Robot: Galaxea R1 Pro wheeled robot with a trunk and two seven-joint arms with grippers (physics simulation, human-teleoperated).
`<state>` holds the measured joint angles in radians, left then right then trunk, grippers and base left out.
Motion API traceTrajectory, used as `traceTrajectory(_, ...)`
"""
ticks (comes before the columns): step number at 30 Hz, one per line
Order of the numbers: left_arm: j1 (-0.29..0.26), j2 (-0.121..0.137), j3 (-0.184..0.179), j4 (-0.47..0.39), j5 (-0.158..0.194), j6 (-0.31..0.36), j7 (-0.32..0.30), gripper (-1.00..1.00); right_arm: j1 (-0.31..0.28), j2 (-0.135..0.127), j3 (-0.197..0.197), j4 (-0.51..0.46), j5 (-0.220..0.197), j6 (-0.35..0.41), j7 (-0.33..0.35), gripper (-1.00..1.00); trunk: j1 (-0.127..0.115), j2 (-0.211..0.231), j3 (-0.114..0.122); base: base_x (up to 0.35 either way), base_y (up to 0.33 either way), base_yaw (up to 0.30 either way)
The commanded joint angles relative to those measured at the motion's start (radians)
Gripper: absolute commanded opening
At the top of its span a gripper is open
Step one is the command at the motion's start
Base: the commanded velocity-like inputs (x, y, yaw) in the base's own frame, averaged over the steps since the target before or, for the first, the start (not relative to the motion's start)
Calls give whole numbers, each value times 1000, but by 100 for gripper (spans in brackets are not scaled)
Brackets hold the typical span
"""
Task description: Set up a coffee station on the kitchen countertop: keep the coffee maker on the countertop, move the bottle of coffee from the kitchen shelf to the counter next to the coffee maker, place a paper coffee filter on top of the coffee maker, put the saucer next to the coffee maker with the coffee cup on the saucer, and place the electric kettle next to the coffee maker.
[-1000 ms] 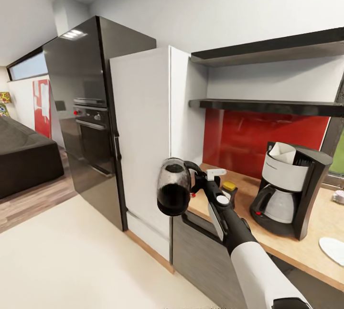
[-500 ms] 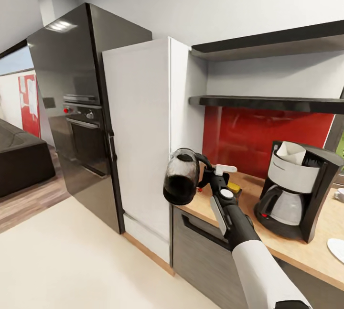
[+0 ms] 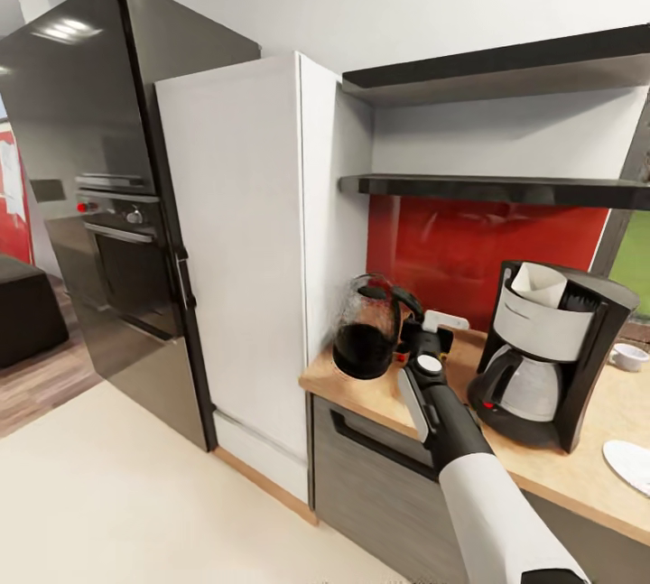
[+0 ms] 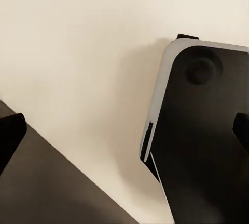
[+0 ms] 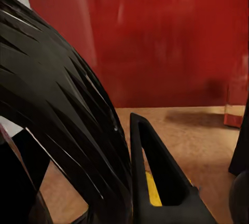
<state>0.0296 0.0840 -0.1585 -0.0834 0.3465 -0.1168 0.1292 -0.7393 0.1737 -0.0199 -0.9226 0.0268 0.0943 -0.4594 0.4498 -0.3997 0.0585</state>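
One electric kettle (image 3: 365, 339) hung in the air over the left end of the kitchen countertop (image 3: 533, 453), carried by the right gripper (image 3: 408, 333), whose fingers were clamped on the kettle's black looping handle; the right wrist view showed that handle (image 5: 67, 120) as a broad dark arc close to the lens, with one finger (image 5: 155, 172) beside it. One coffee maker (image 3: 547, 351) stood on the countertop to the right of the kettle, well apart from it, with one paper coffee filter (image 3: 538, 283) sitting in its top. One coffee cup (image 3: 626, 356) stood farther right and toward the wall, and one saucer (image 3: 629, 465) lay near the front edge at the far right, the cup not on it. The bottle of coffee could not be made out behind the arm. Two black floating shelves were on the wall above, the lower being the kitchen shelf (image 3: 506, 190), over a red backsplash (image 3: 469, 245). Left of the counter stood one tall white cabinet (image 3: 244, 250) and one dark oven tower (image 3: 99, 196), on a pale floor (image 3: 117, 494). The left wrist view showed a pale floor and part of the robot's dark base (image 4: 202, 130); whether the left gripper's fingers were wide or narrow could not be told.
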Motion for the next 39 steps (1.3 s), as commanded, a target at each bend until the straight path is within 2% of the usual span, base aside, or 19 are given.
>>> traceTrajectory(1, 1, 0, -9, -2, 8, 0, 4, 100, 0, 1, -1, -11, 1, 7, -10, -100, 0, -1, -2, 1, 0, -180)
traceTrajectory(10, 1, 0, -9, -2, 8, 1, 4, 100, 0, 1, -2, -36, 1, 7, -22, -100, 0, -1, -14, 94, 83, -181)
traceTrajectory(31, 1, 2, -6, -2, 7, -3, 3, 100, 0, 1, -2, -38, 2, 7, -22, -100, 0, -1, -43, 295, 156, -180)
traceTrajectory(39, 1, 2, -4, -1, 8, -2, 4, 100, 0, 1, -2, -38, 2, 7, -22, -100, 0, -1, -45, 199, 69, -60)
